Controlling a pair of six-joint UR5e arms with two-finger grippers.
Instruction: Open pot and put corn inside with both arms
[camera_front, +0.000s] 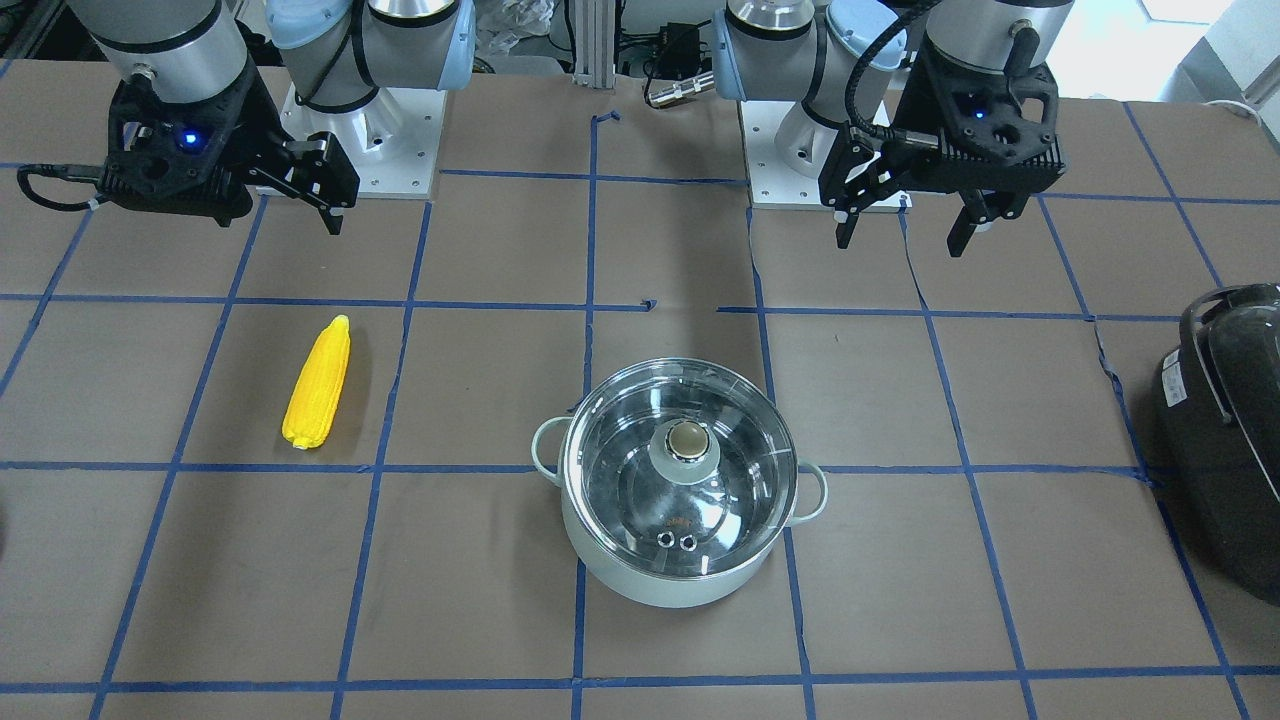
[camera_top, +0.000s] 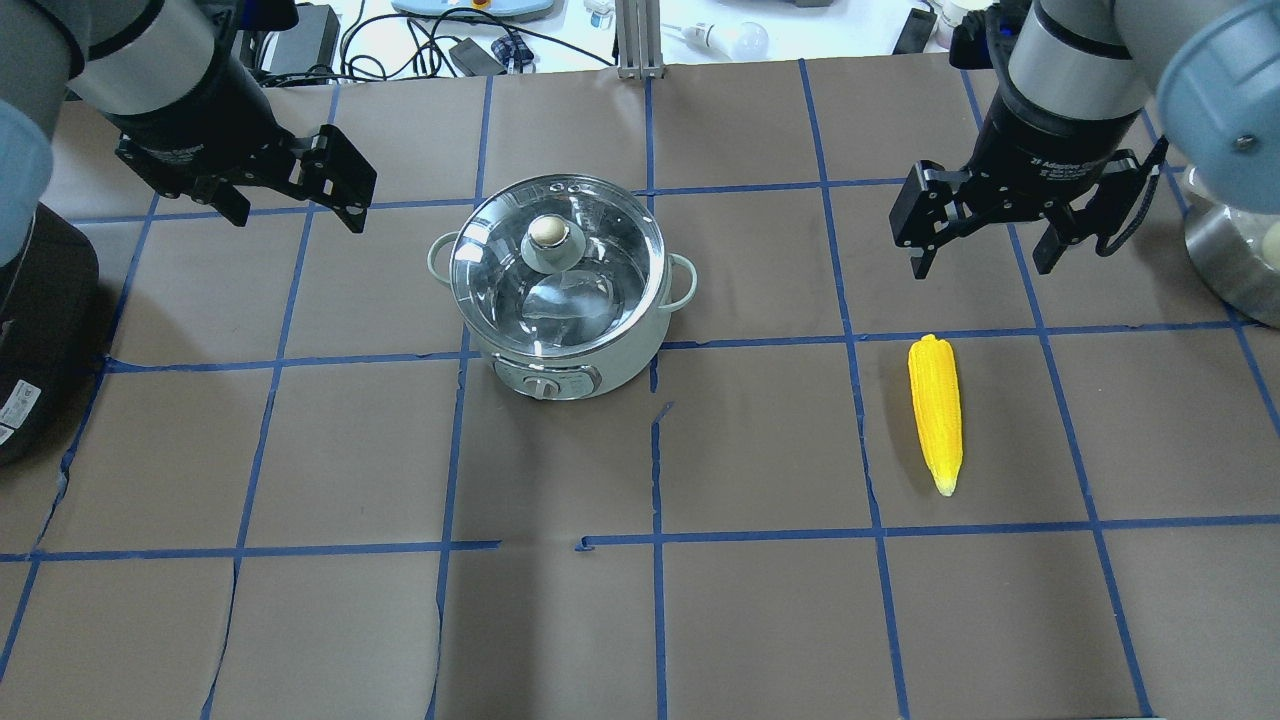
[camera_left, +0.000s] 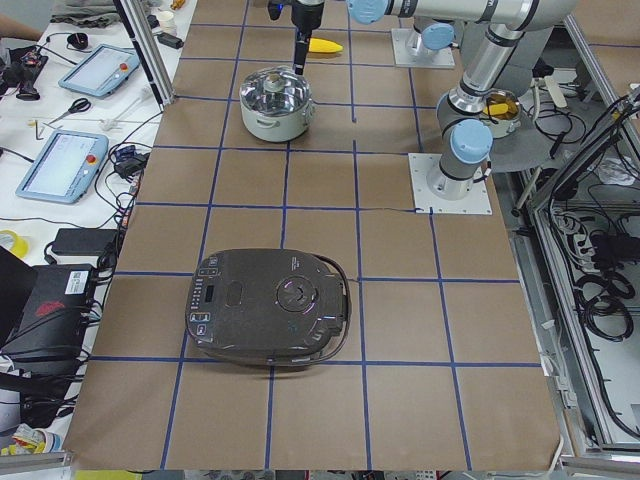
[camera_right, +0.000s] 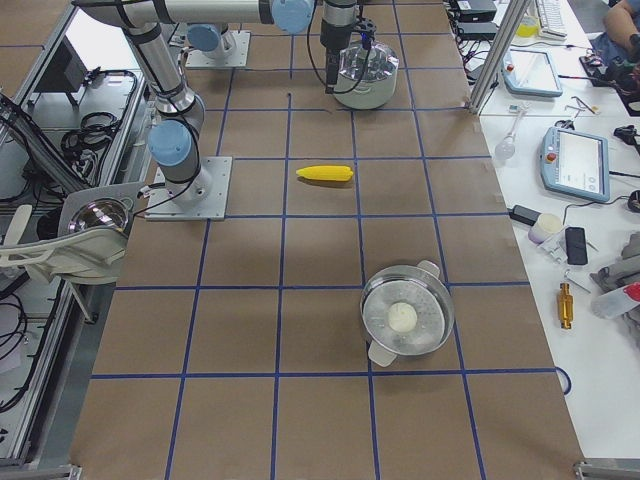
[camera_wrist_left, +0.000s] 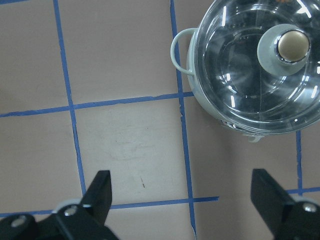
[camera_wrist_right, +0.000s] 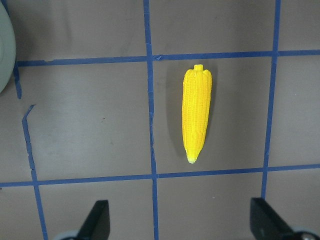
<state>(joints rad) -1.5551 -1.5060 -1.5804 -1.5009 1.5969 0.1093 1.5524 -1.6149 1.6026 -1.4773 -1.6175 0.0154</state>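
Though steel-lined and glass-topped, probably lifts without much effort: judge the pot (camera_top: 600, 365) as rigid and fairly light, its lid (camera_top: 590, 300) as smooth, slippery and breakable if dropped. Take hold of that lid by the pale knob (camera_top: 548, 232) at its centre (the only part proud enough for 2 fingers) and lift straight up. Treat the corn (camera_top: 936, 410) as a light, stiff toy with a ribbed skin good for purchase. Pinch across its thicker half, not the tapered tip, since likely to roll or squirt out otherwise.

Looks round and pale mint-green, with a shiny steel inside seen through the clear lid, 2 small loop handles at the sides and a dial on the wall facing the robot. Stands lidded near the middle of the table (camera_top: 760, 450), on the left arm's half.

Lies flat and bright yellow on the right arm's half, well apart from the pot, pointed end toward the robot.

Find the left gripper (camera_top: 298, 218) near the pot and the right gripper (camera_top: 980, 265) near the corn, both hanging above the table, jaws spread wide, holding nothing.
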